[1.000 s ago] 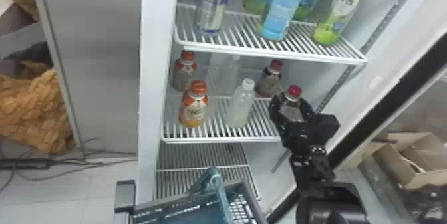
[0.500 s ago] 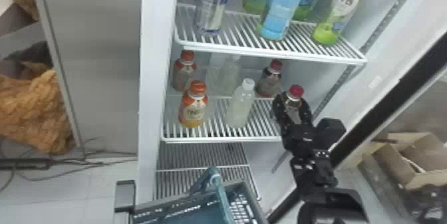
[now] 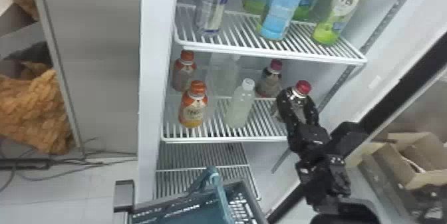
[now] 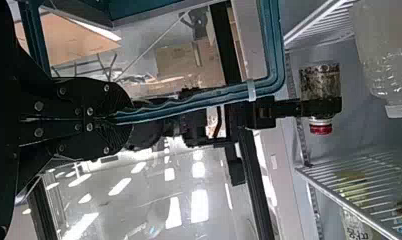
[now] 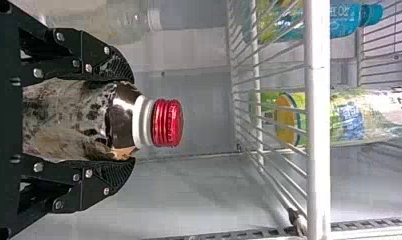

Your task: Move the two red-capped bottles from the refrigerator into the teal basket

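While right gripper (image 5: 129, 121) clasps front red-capped bottle (image 5: 69, 120), fingers bottle-width apart, rear red-capped bottle (image 3: 270, 81) stands beyond jaws on fridge shelf (image 3: 226, 139). Teal basket (image 3: 199, 208) lower left of them, handle (image 4: 189, 106) pinched in closed left gripper (image 4: 120, 119). Both bottles await basketing.

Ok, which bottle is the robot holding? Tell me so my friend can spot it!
Find the open fridge, then the shelf under the tall blue bottle. Look at its right end for a small red-capped bottle. Another red-capped bottle is behind it, but this one is in the right pincer.
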You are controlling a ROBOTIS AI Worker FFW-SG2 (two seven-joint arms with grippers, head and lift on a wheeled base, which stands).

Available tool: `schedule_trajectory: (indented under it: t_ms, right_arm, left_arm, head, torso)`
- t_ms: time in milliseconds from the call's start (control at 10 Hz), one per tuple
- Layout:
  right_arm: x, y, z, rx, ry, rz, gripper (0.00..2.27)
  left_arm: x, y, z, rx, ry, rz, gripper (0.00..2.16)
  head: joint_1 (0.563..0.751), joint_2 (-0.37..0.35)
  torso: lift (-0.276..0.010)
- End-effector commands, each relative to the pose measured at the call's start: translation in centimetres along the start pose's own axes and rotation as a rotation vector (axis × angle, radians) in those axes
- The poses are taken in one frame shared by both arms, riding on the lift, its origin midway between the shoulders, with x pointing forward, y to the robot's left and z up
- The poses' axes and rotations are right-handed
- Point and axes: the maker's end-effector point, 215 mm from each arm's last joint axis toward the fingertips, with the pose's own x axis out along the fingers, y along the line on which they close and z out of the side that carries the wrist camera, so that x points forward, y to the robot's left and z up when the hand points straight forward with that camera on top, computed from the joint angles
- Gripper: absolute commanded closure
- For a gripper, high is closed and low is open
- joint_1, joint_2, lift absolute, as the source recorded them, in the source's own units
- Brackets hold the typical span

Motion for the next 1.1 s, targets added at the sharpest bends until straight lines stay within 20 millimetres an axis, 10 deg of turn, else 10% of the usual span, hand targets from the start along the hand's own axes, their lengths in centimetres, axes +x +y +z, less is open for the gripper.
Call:
schedule_trajectory:
  t_ms: [0, 1000]
  right_arm:
    - [-1.9, 1.0, 0.0, 0.043, 0.033, 0.027, 0.67]
    - [-14.9, 8.2, -4.7, 0.172, 0.406, 0.252, 0.67]
  left_arm:
    - [0.0, 0.0, 0.0, -0.001, 0.000, 0.001, 1.13]
    - [-0.2, 0.1, 0.5, 0.004, -0.016, 0.004, 1.13]
  head:
    - [0.695, -0.350]
    - [0.695, -0.350]
  torso:
    - [-0.228]
    - [-0.228]
